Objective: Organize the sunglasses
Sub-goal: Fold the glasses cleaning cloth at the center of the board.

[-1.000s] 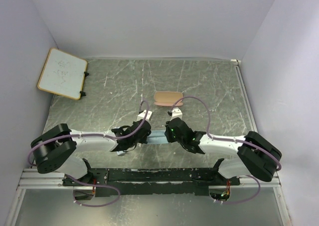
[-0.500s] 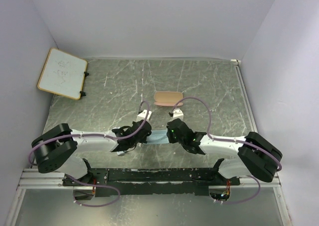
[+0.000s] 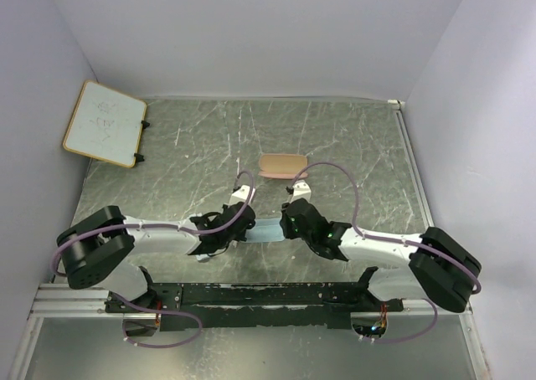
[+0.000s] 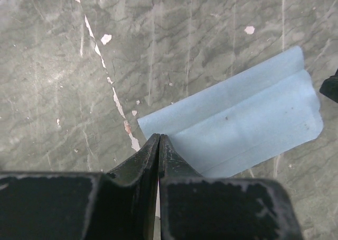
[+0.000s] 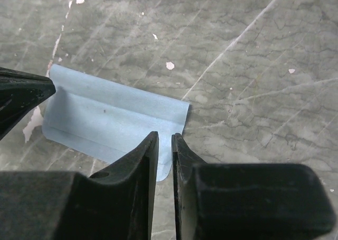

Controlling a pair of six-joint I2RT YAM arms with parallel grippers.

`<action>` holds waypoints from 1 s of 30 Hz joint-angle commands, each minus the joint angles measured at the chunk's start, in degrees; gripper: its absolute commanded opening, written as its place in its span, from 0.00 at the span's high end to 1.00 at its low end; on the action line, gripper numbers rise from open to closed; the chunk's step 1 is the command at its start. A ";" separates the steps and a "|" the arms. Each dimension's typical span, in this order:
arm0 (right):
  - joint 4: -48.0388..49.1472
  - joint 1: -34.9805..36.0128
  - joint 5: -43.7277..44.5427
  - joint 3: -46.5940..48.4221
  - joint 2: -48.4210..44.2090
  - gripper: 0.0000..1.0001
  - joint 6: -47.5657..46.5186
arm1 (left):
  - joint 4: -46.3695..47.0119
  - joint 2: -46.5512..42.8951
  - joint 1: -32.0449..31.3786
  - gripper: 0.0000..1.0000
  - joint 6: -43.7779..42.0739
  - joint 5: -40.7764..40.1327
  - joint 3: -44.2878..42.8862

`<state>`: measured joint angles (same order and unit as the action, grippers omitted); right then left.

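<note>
A light blue-grey cloth (image 3: 266,229) lies on the table between my two grippers, with a fold running along it (image 4: 243,123) (image 5: 105,118). My left gripper (image 3: 249,230) (image 4: 159,136) is shut, its tips pinched on the cloth's near left edge. At the cloth's right corner, my right gripper (image 3: 285,228) (image 5: 165,136) has its jaws a narrow gap apart, and the cloth lies loose under them. No sunglasses show, only faint thin grey scribbles on the white board at the back left.
A tan-pink oblong case (image 3: 283,164) lies on the grey marbled table (image 3: 360,146), just beyond the grippers. The wood-framed white board (image 3: 84,146) leans at the back left corner. White walls close in the table on three sides.
The right jaws have parted slightly from the cloth's corner. The right arm has shifted a little to the right. More of the cloth now shows between the two grippers.
</note>
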<state>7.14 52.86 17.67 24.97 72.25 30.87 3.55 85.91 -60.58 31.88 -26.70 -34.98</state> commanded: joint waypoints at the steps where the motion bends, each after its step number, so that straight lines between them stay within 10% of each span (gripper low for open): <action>1: -1.31 0.31 1.56 0.60 -2.30 0.83 -0.40 | 0.37 -3.15 0.19 0.86 -1.07 -1.98 -1.45; 30: -1.39 0.23 -2.88 -1.54 -0.49 0.87 2.22 | 1.47 -12.37 0.20 0.90 2.94 4.25 7.75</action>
<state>5.26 52.86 15.59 23.09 71.16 32.40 3.22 75.05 -60.53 33.74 -23.70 -28.25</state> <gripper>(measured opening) 0.131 0.094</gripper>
